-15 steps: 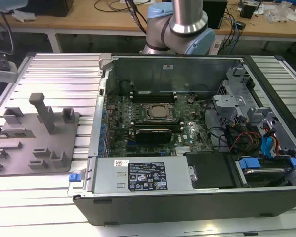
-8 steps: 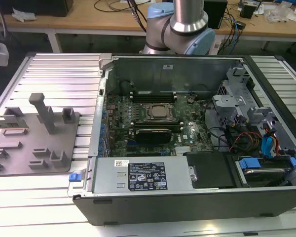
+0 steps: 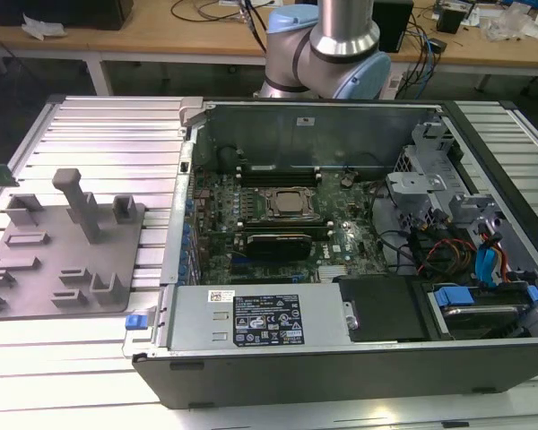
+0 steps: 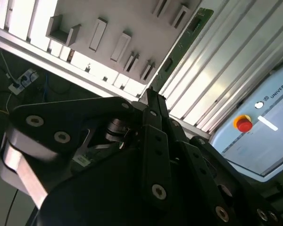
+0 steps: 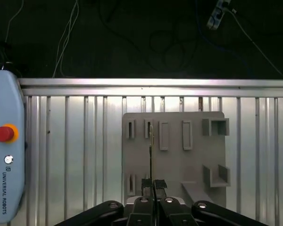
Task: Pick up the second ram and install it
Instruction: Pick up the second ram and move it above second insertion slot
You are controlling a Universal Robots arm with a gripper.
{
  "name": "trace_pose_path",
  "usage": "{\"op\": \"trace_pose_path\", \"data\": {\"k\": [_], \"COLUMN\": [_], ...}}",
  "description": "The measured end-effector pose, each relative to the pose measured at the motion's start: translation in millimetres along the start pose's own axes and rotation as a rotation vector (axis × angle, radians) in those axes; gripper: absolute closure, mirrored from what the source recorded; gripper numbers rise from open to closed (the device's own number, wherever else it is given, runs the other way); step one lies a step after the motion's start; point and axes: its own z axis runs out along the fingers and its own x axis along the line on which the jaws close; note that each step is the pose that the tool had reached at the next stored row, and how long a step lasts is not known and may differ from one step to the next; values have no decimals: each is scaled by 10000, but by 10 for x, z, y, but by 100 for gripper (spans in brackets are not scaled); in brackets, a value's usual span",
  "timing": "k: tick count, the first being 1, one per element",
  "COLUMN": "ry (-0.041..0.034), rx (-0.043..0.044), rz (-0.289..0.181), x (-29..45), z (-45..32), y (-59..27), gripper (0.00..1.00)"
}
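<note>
Gripper (image 5: pixel 153 184) comes nearest my lenses in both wrist views, its 2 black fingers (image 5: pixel 142 186) clenched on the second ram (image 5: pixel 151 150). In the first wrist view I look at the stick edge-on, a thin line running out from between the fingertips. In the second wrist view the gripper (image 4: pixel 151 95) pinches 1 end of the second ram (image 4: pixel 178 52), and the green board with its dark chips stretches away from the tips.

Beyond the stick lies the grey fixture plate (image 5: pixel 179 165) with its row of narrow slots and small blocks. I cannot tell whether the far end of the stick is clear of the plate or touching it. The plate rests on a ribbed aluminium table (image 5: pixel 75 155). Beside that table sits a pale control pendant (image 5: pixel 7 179) with 1 red button (image 5: pixel 4 133).

Farther off, the exterior view gives me the same plate (image 3: pixel 45 260) on the exterior view's left and, just beside it, the open computer case (image 3: pixel 278 367). Inside I see the motherboard (image 3: pixel 341 242), the processor socket (image 3: pixel 282 204) and black slots (image 3: pixel 278 168) behind it. The arm's base (image 3: pixel 327 54) stands past the case.
</note>
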Motion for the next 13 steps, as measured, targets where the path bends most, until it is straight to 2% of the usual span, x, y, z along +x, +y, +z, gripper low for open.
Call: {"op": "trace_pose_path", "data": {"k": [3,9,13], "ry": [63,75,75], "rx": [-1,-1,-2], "rz": [3,3,3], "x": [-3,-5,-4], "z": [-156,-156,-161], "y": [6,6,-119], "gripper": [91,91,91]}}
